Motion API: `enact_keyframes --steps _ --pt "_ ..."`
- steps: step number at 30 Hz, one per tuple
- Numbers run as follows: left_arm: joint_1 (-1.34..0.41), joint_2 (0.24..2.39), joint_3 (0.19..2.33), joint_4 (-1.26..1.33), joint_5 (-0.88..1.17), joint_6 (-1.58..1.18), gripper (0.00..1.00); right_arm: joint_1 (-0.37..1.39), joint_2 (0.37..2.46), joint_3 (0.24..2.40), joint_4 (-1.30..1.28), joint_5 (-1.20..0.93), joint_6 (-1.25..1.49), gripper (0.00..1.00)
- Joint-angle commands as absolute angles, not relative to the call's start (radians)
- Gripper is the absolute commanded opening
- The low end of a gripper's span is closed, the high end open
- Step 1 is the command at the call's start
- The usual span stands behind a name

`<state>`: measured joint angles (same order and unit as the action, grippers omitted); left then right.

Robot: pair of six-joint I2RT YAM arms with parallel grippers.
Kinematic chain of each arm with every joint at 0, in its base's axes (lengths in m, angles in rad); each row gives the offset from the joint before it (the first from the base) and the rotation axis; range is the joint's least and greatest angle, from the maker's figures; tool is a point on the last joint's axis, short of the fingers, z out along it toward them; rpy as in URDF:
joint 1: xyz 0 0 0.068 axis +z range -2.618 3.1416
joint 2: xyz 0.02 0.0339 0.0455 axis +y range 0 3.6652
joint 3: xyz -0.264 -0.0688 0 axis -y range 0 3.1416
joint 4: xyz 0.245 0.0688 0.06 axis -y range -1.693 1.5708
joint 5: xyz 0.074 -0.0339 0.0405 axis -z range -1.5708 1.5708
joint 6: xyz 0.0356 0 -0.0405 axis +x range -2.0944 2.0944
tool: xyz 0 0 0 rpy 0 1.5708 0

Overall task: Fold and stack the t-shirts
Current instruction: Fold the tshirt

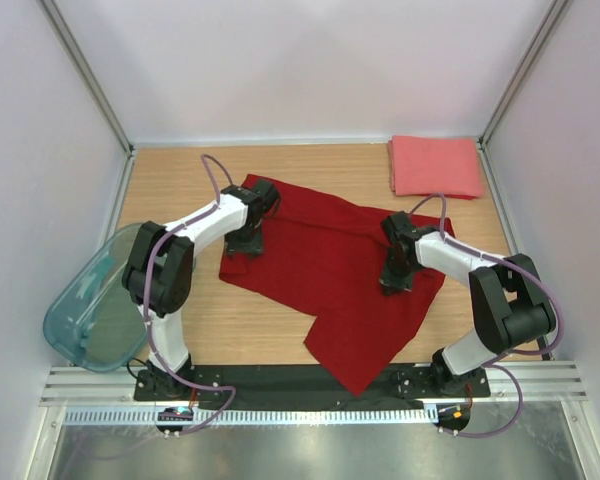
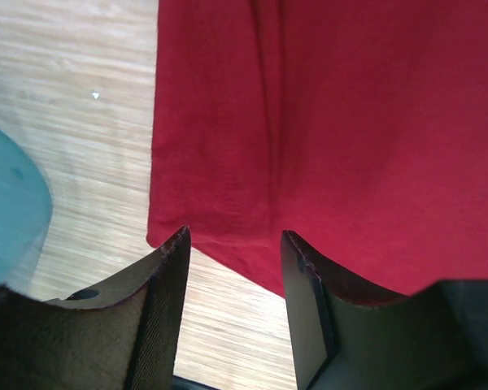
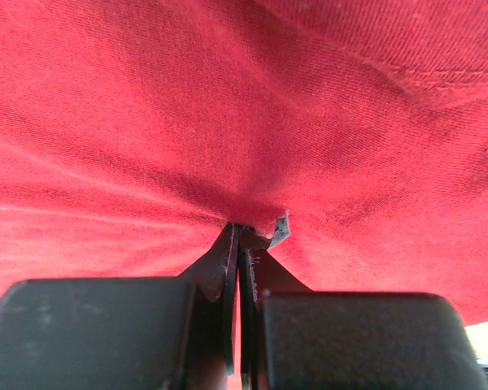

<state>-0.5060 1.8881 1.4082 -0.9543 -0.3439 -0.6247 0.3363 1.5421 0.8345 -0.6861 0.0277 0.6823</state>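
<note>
Foremost in its own wrist view, the right pincer (image 3: 242,236) is clenched, jaws together with no visible gap; a fold of the dark red shirt (image 1: 330,270) puckers at the tips, so it is judged to be grasping that cloth. The left pincer (image 2: 234,240) is released; its jaws stand well apart over the shirt's left edge, with a corner of the hem lying in the gap and bare counter (image 1: 180,180) just below; whether the tips touch the cloth cannot be told.

Position of the dark red shirt: spread and rumpled across the middle of the counter, one end reaching the near edge; its far side already folded over. The salmon-pink shirt (image 1: 435,166) lies folded to a rectangle in the far right corner, well apart; the teal bin (image 1: 90,300) sits at the counter's left side, away from the work.

Assessment: the step in hand appears to be a further fold of the dark red shirt. Recommended: bring the left pincer down square on the hem corner and close on the full thickness before any lift; raise both sides together and level, keeping the cloth taut between them; carry the edge over in one pass rather than dragging it; watch the near end, which could pull the shirt askew.
</note>
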Motion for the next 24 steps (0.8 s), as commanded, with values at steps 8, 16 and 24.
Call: enact_keyframes --steps 8,16,24 --pt "-0.495 1.884 1.309 -0.874 -0.308 -0.638 0.36 0.33 1.545 0.81 -0.66 0.055 0.676 0.01" --pt "-0.497 1.851 1.322 -0.877 -0.319 -0.635 0.46 0.33 1.548 0.801 -0.657 0.046 0.68 0.01" --pt "-0.505 1.91 1.321 -0.882 -0.318 -0.623 0.4 0.328 1.549 0.792 -0.649 0.041 0.689 0.01"
